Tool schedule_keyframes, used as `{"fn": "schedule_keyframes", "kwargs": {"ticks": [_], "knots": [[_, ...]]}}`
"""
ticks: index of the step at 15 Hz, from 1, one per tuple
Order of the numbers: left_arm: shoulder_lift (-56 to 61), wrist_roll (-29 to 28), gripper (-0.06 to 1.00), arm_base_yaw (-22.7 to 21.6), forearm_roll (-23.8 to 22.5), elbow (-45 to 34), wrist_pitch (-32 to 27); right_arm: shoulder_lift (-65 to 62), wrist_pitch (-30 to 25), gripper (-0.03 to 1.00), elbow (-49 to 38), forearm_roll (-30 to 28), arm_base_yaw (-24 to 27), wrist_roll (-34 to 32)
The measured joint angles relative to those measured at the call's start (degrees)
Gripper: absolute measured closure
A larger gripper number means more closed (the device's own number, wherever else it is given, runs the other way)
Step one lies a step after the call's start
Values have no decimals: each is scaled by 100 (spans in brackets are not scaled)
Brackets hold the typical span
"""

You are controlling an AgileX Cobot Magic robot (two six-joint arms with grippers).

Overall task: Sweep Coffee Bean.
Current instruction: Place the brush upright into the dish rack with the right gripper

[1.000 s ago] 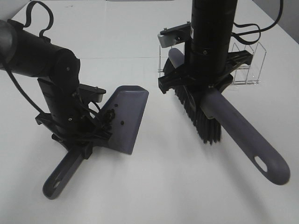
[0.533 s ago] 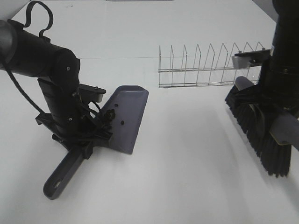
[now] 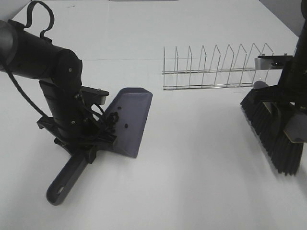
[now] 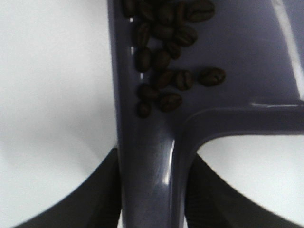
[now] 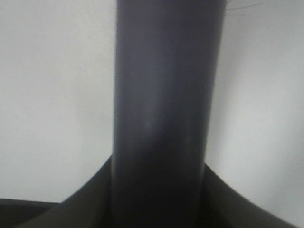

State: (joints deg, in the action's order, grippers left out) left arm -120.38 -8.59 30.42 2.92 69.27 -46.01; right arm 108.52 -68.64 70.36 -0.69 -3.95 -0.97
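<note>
Clamping dustpan (image 4: 247,57) handle, left gripper (image 4: 153,190), coffee bean (image 4: 164,61) cluster just beyond it, right gripper (image 5: 159,190) gripping brush (image 3: 274,135)

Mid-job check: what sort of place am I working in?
Probably a lab test bench rather than a kitchen: plain white table, an empty wire rack, and a dustpan holding coffee beans.

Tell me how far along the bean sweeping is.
Looks mostly done: the coffee beans lie in the dustpan, and none shows on the table. The left tool grips the pan's handle, the right tool the brush. Left: perhaps setting both down.
</note>
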Motion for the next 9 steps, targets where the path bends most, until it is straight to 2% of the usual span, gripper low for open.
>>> {"fn": "schedule_keyframes", "kwargs": {"ticks": [4,9], "knots": [[-6,0,62,0,52,0,-40,1089,-92,66,1203,69,0,218],[-6,0,62,0,126,23,-63,1822,-126,66,2177,69,6,246]]}}
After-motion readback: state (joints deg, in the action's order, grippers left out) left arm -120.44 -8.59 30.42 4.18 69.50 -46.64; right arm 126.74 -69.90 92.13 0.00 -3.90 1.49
